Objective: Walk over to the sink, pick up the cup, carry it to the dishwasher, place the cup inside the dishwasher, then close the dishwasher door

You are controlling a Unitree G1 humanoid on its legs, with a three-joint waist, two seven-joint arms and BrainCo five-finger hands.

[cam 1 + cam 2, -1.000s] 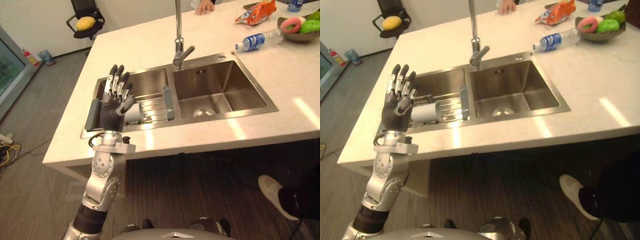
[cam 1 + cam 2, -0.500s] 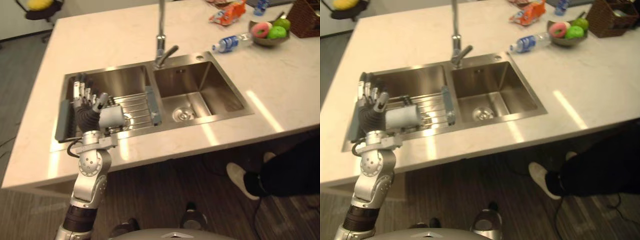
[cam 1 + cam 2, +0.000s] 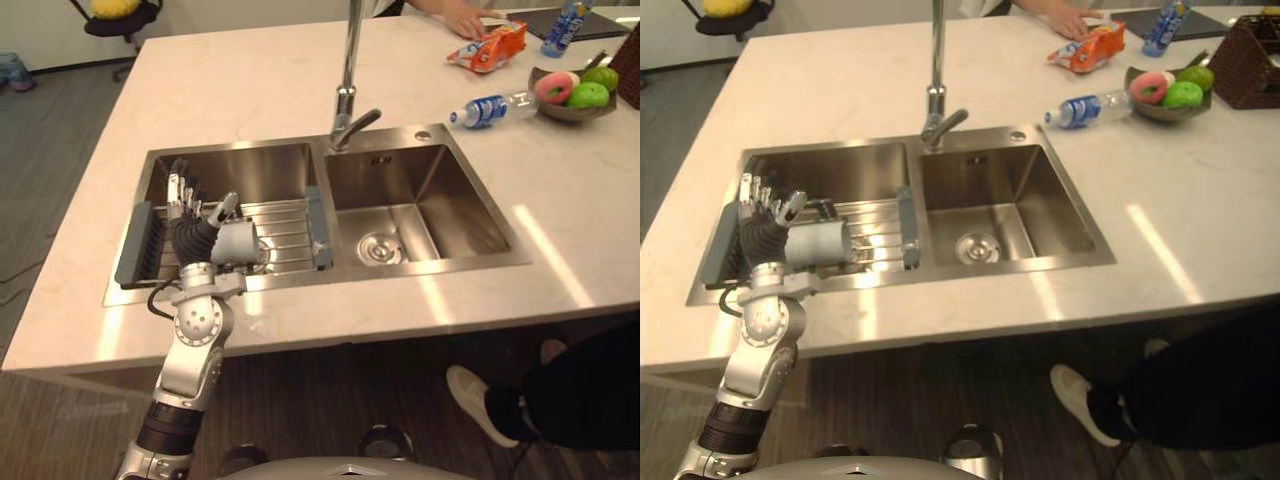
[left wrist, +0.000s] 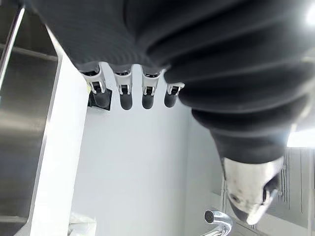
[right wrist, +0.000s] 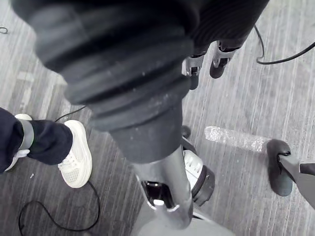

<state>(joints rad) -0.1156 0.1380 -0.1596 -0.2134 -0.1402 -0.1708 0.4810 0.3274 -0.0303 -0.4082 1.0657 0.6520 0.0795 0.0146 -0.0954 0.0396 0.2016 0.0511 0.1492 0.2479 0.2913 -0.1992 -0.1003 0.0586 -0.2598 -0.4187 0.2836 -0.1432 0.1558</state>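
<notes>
One steel cup (image 3: 236, 243) well below the left hand (image 3: 192, 230), on one wire rack (image 3: 290, 222). Two basins in one sink: left basin (image 3: 250, 168) just beyond that hand, right basin (image 3: 440, 190) to its right, one tap (image 3: 347, 100) between. Farther right of the hand, two bottles, a lying bottle (image 3: 490, 108) and an upright bottle (image 3: 563, 25); one snack bag (image 3: 490, 45); one bowl (image 3: 560, 110) with one pink item (image 3: 553, 87) and two green fruits (image 3: 590, 95); one person's hand (image 3: 465, 17).

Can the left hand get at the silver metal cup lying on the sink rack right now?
Probably yes: the open left hand is well above the silver metal cup on the wire rack, nothing between them.
</notes>
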